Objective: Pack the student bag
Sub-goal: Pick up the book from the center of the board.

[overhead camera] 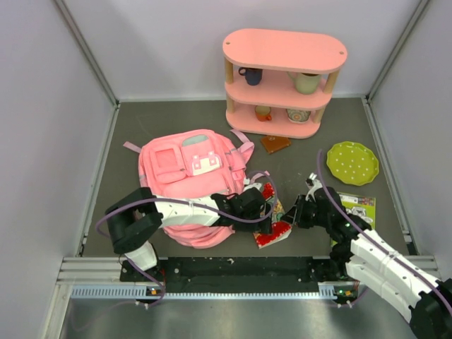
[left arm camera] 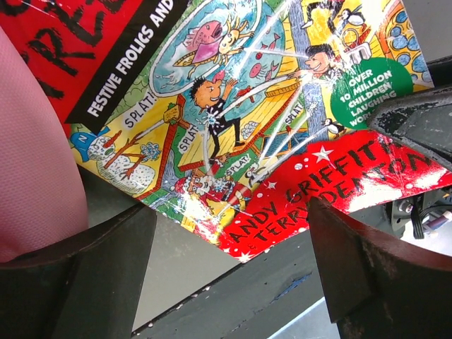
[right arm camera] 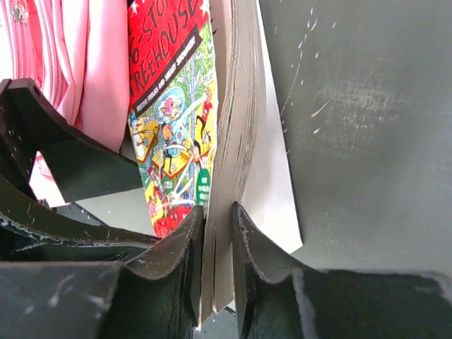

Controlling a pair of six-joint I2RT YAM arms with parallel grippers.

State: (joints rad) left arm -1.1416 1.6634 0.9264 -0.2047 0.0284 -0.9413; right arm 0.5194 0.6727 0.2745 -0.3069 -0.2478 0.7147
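Top external view: student bag, soft pink, lay flat on the dark table at centre left of the frame, its pale patch and white-pink emblem facing up. A glossy red and multicoloured book lay just right of the bag's lower right corner, touching it. Left gripper reached across the bag's lower part to the book's left side; right gripper met the book's right edge. A green booklet lay at lower right and a green dotted plate above it. A pink three-tier shelf stood at upper centre with a dark mug, a pale mug, a patterned bowl and a small orange cup on its tiers; a brown flat item lay just in front of it. Left wrist view: the left gripper was spread wide, holding nothing, its fingers at the lower corners; the book filled the upper frame beyond them and the bag lined the left edge. Right wrist view: the right gripper was narrowed to a slit, pinching the book by its page edge at lower centre; the bag occupied the upper left.
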